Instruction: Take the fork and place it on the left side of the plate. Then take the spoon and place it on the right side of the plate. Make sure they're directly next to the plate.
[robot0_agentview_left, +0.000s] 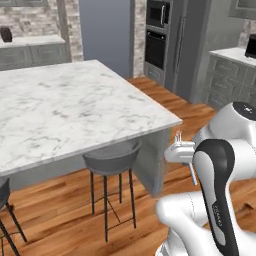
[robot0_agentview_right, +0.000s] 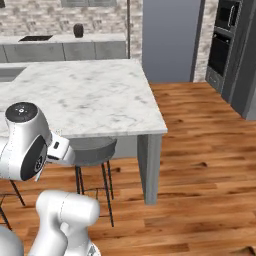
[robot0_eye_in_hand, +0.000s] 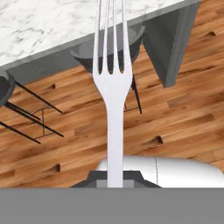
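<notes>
The jaws pinch the fork by its handle end, tines pointing away. It looks light, stiff and slippery; this thin handle could easily swivel.

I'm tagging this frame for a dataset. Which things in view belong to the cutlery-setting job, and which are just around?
Belongs to the job:
- fork, held tines-out in the gripper

Just around:
- marble island counter
- grey bar stool
- wall oven
- dark jar on the back counter
</notes>
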